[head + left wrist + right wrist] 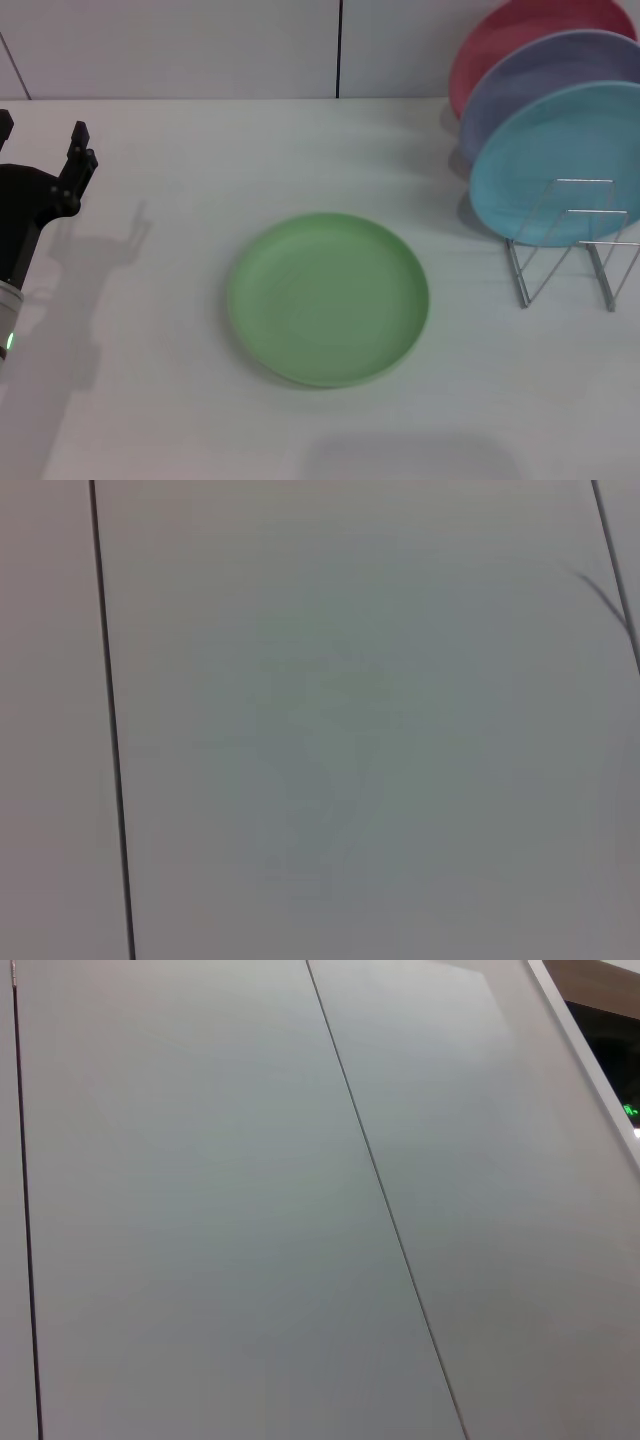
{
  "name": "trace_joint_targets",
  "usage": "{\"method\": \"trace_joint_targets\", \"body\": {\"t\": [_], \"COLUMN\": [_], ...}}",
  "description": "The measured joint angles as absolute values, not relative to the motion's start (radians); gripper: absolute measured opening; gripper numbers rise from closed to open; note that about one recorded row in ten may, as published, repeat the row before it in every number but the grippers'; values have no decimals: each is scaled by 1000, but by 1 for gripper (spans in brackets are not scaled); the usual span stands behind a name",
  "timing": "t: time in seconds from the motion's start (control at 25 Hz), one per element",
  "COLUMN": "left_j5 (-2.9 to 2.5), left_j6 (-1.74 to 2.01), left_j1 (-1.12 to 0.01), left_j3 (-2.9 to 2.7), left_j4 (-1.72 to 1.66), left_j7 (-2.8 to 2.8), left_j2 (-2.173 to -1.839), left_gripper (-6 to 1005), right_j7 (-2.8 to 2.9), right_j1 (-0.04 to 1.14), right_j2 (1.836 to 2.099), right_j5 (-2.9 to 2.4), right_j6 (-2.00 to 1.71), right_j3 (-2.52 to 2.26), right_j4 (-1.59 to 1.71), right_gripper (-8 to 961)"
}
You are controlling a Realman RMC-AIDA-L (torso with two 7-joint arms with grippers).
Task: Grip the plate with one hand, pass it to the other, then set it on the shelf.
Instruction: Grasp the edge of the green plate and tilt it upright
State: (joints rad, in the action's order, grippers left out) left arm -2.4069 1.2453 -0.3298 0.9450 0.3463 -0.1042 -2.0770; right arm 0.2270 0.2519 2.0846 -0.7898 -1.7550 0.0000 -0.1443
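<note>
the light-green plate [328, 298] lies flat on the white table [180, 420], just below the centre of the head view, with nothing touching it. to its right, in the right part of the frame, stands the silver wire shelf [570, 245]; its nearest looped dividers hold nothing, and a teal-blue plate [560, 160] leans upright in it, with a lavender plate [545, 80] and a red plate [490, 45] stacked behind towards the upper right corner. the left gripper [40, 150] sits at the left edge of the frame, well apart from the plate, its black fingers [78, 150] spread wide with nothing between them; a green light shows on its arm lower down. the right gripper appears in no view. both wrist views show mostly pale panelled wall [350, 730] with dark seams.
</note>
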Motion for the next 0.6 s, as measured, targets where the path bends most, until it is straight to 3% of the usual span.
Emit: {"method": "trace_joint_targets", "body": {"t": [0.4, 0.6], "left_j5": [-2413, -2417], "left_j6": [1251, 1160], "left_j1": [-330, -328], "left_j3": [917, 888], "left_j4": [353, 452], "left_j7": [-103, -107], "left_j2": [-2075, -2055], "left_gripper": [785, 784], "right_j7": [227, 227], "right_j1": [254, 256], "right_j2": [2084, 2083], "right_j5": [-790, -790], "right_j6": [-1751, -1749], "right_j3": [0, 0], "right_j4": [-144, -141], "right_gripper": [840, 840]}}
